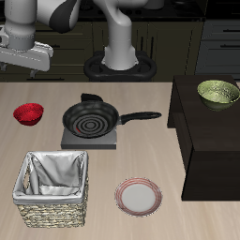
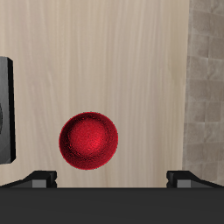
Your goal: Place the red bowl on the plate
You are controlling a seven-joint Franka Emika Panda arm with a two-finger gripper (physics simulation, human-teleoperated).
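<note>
The red bowl (image 1: 28,113) is small and round, and rests on the wooden table near its side edge. My gripper (image 1: 36,67) hangs well above the bowl, and nothing sits between its widely spread fingers. In the wrist view the red bowl (image 2: 88,140) lies below the gripper (image 2: 114,179), slightly off the midline, with one fingertip (image 2: 39,179) at each side of the frame. The plate (image 1: 138,196), with a pinkish rim and a pale centre, lies near the table's front edge, far from the bowl.
A black frying pan (image 1: 91,119) sits on a grey burner (image 1: 91,139) beside the bowl. A lined wicker basket (image 1: 52,189) stands next to the plate. An olive-green bowl (image 1: 217,91) rests on a dark cabinet (image 1: 211,141).
</note>
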